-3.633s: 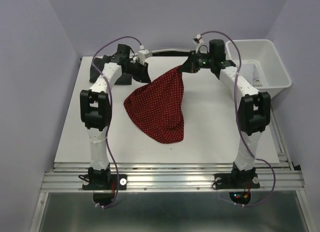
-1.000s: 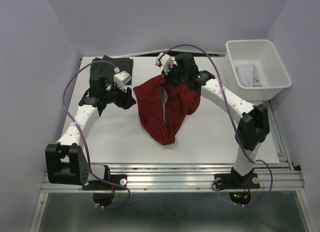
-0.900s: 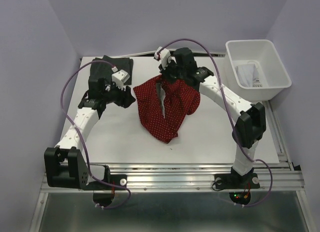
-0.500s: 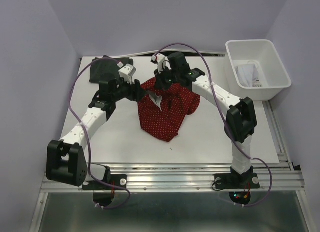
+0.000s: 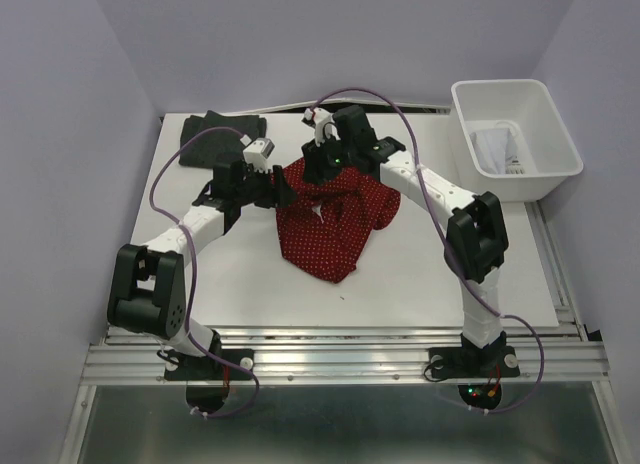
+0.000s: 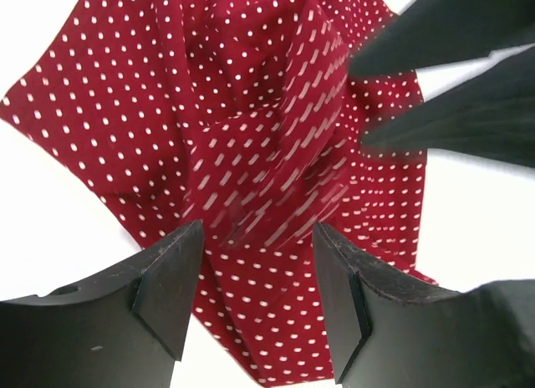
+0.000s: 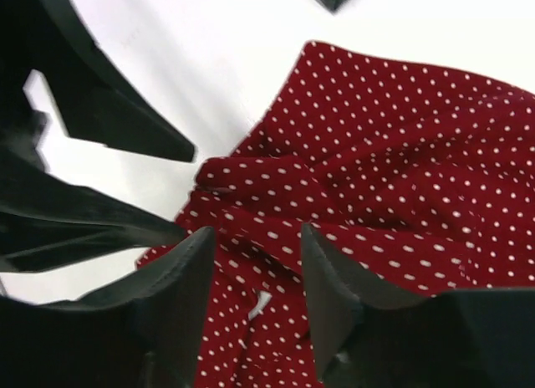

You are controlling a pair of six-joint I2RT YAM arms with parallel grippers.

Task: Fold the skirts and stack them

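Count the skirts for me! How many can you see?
3. The red dotted skirt is in the middle of the table, the dark skirt at its far left corner, the white skirt in the bin, partly hidden.

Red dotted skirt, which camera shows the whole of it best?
The top external view: the red skirt lies crumpled and nearly its whole outline shows. The left wrist view gives only a close, partly blurred patch of folds; the right wrist view gives another close patch with one edge.
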